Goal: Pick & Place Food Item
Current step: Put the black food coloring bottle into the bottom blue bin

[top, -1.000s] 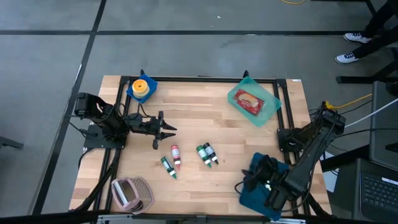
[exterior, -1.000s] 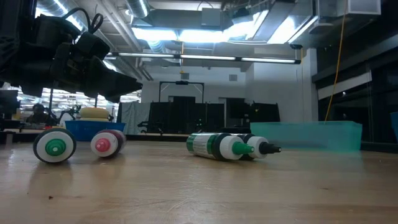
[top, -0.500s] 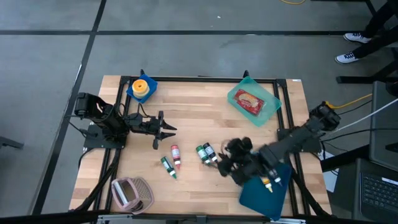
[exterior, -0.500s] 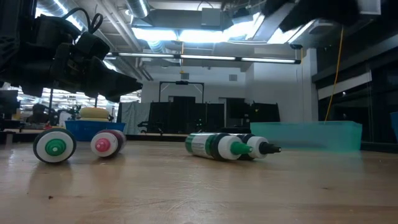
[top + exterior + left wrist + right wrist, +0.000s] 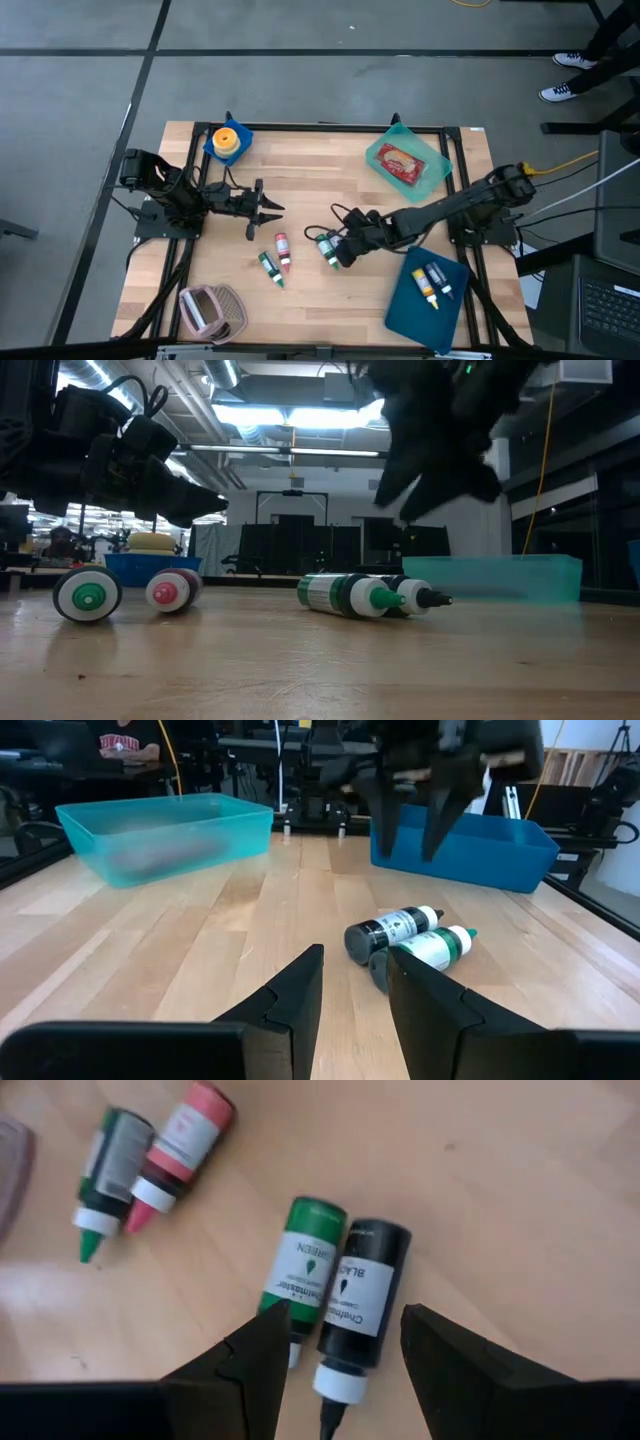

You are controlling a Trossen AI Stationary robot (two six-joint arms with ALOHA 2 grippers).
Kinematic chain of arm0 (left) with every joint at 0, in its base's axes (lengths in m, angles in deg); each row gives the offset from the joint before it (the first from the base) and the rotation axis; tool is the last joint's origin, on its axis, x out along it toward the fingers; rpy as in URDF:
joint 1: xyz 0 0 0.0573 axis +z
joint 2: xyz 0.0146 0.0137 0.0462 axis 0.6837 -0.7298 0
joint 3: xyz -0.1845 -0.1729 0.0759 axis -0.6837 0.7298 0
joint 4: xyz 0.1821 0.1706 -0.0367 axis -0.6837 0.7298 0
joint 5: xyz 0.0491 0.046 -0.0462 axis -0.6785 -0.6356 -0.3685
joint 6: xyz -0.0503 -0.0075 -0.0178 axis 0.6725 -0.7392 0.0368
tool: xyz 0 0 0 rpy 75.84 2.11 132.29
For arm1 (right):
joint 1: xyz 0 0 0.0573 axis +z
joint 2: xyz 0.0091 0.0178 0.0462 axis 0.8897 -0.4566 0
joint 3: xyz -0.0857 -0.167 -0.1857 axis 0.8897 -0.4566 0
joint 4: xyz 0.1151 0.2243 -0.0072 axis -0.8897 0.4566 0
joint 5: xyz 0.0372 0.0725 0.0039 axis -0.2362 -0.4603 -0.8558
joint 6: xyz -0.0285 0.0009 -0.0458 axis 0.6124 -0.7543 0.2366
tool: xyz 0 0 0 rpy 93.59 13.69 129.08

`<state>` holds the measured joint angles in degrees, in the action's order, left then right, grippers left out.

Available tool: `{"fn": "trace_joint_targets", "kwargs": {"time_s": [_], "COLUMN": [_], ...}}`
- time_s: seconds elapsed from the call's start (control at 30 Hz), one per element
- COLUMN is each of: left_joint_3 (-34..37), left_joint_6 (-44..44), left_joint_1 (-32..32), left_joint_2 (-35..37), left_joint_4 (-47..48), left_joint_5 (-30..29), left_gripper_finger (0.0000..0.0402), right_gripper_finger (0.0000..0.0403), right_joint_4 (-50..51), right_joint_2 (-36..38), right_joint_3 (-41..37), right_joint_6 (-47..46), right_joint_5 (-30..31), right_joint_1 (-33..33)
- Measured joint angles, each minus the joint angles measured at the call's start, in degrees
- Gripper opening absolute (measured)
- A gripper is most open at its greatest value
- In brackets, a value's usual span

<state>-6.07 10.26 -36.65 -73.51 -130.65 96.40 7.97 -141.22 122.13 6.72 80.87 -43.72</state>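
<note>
Pale wood planks are carrying the clutter: a green bottle (image 5: 303, 1266) and a black bottle (image 5: 360, 1294) are lying touching, side by side, mid-table. The right gripper (image 5: 340, 247) is hanging just above them, fingers spread, gripping nothing. Two more bottles (image 5: 276, 257) are lying nearby. The left gripper (image 5: 262, 207) is waiting apart (fingers slightly parted, empty). A teal tray (image 5: 437, 173) is sitting behind.

Grey concrete floor (image 5: 300, 80) around wooden table (image 5: 330, 200); bright ceiling strip lights (image 5: 330, 415); dark racks (image 5: 300, 545) behind.
</note>
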Motion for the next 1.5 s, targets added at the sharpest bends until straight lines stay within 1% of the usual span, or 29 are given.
{"fn": "trace_joint_targets", "kwargs": {"time_s": [0.27,0.37,0.7,0.8,0.9,1.07,1.27,1.4,1.5], "left_joint_3": [0.0,0.0,0.0,0.0,0.0,0.0,0.0,0.0,0.0], "left_joint_6": [0.4,0.3,0.1,0.1,0.1,0.1,0.1,0.1,0.1], "left_joint_1": [0.0,0.0,0.0,0.0,0.0,0.0,0.0,0.0,0.0], "left_joint_2": [0.0,0.0,0.0,0.0,0.0,0.0,0.0,0.0,0.0], "left_joint_4": [0.2,0.2,0.4,0.4,0.4,0.4,0.7,0.7,0.7], "left_joint_5": [0.0,0.0,0.0,0.0,0.0,0.0,0.0,0.0,0.0], "left_gripper_finger": [0.0109,0.0109,0.0109,0.0109,0.0109,0.0109,0.0109,0.0109,0.0109], "right_gripper_finger": [0.0187,0.0187,0.0185,0.0164,0.0125,0.0124,0.0124,0.0124,0.0124], "right_joint_4": [-4.1,-5.9,-6.2,-6.4,-6.7,-7.7,-10.0,-11.5,-11.7], "right_joint_2": [-7.2,-9.1,-12.6,-12.9,-12.9,-12.3,-9.8,-6.2,-2.8], "right_joint_3": [-0.6,-0.6,-0.6,-0.5,-0.5,-0.6,-0.6,-0.6,-0.6], "right_joint_6": [1.3,2.1,1.0,0.9,0.9,2.0,3.5,4.0,3.8], "right_joint_5": [-5.6,-6.8,-7.9,-7.9,-7.4,-7.2,-6.5,-5.5,-5.4], "right_joint_1": [-2.2,-2.7,-4.3,-4.4,-4.4,-4.5,-4.4,-3.8,-2.0]}}
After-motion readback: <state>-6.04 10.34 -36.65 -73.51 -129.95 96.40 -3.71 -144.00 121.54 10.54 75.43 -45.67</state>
